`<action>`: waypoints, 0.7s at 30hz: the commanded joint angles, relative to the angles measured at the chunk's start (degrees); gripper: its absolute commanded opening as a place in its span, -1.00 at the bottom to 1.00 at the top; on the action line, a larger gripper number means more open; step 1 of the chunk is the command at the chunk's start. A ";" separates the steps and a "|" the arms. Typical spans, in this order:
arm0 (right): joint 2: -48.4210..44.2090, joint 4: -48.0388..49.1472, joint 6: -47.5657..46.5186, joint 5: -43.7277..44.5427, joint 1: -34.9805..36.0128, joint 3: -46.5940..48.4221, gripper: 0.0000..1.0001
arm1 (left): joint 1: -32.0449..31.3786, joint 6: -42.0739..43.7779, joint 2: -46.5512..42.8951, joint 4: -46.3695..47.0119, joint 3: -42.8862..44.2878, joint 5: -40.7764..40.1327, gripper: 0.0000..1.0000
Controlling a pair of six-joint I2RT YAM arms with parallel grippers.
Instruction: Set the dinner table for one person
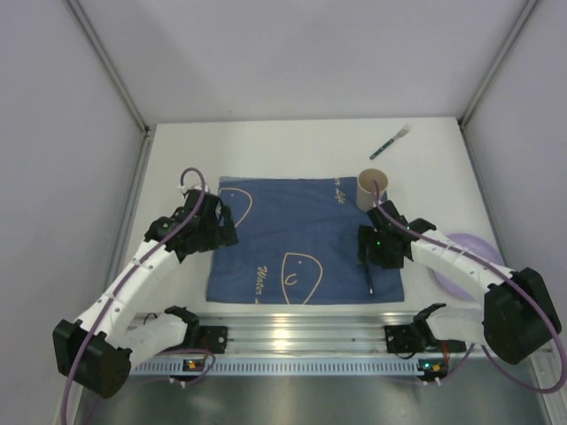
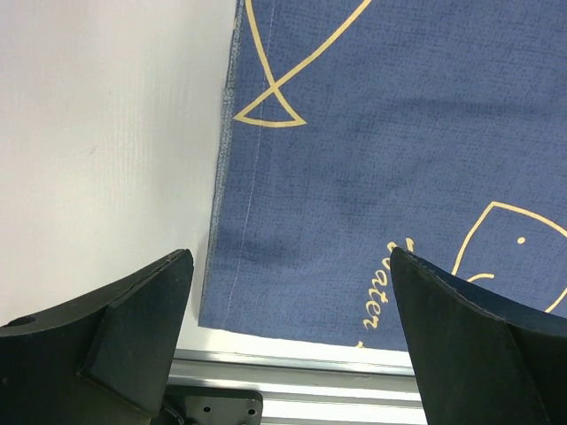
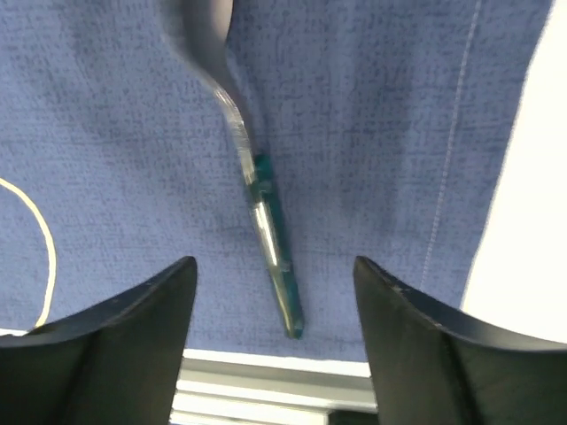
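Cutlery [image 3: 257,204], perhaps a spoon, is lying under the parted right gripper [image 3: 275,266], plain only in its wrist view; left gripper [image 2: 291,255] is gaping.

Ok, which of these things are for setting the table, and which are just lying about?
For the job: dinner table, blue cloth, paper cup, purple plate, fork, green-handled utensil.
Just there: metal rail, enclosure walls.

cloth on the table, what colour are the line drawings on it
Pale yellow, on the blue cloth; clearest in the left wrist view.
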 commanded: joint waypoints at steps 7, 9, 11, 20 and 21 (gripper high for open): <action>-3.78 -13.73 -7.47 7.73 -0.66 32.98 0.57 | -3.45 -1.26 -0.86 0.49 -0.03 -1.57 0.96; -0.72 -16.28 -8.36 9.22 -2.24 45.51 0.64 | -4.41 -1.35 -1.65 0.67 -0.11 -1.75 0.96; 2.97 -17.78 -9.32 9.41 -6.02 53.11 0.66 | -4.77 -1.35 -1.83 0.85 -0.20 -1.57 0.96; 34.17 -19.46 -7.57 3.79 -21.23 81.87 0.60 | -5.03 -0.39 -1.22 2.08 -0.64 0.71 0.96; 39.85 -19.11 -7.22 3.43 -21.93 86.06 0.58 | -5.03 -0.38 -1.21 2.08 -0.55 0.89 0.96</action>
